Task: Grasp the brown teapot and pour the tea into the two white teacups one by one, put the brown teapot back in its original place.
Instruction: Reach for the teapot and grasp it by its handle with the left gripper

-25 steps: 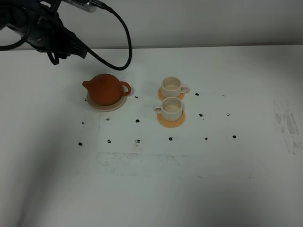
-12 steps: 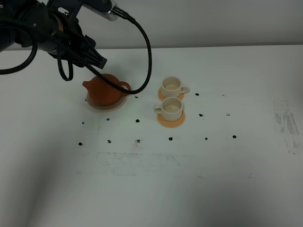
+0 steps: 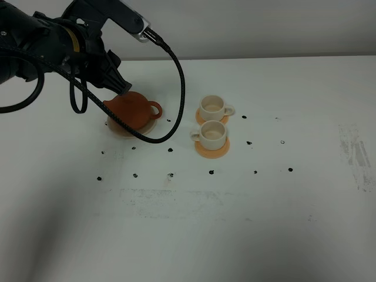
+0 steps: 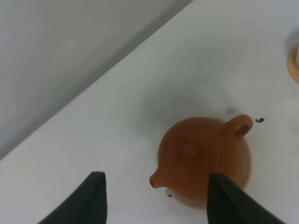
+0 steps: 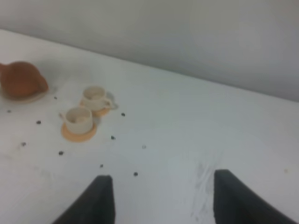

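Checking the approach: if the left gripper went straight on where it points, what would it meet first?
Most likely the brown teapot, which sits ahead of the open left gripper, off toward one finger; the gap to it is hard to judge.

This is looking like a robotics lab: a bare white tabletop [image 3: 282, 235] is carrying rows of black marker dots [image 3: 170, 175], a plain grey wall [image 3: 264, 23] is backing it, and a cabled robot arm [image 3: 41, 47] is hanging overhead.
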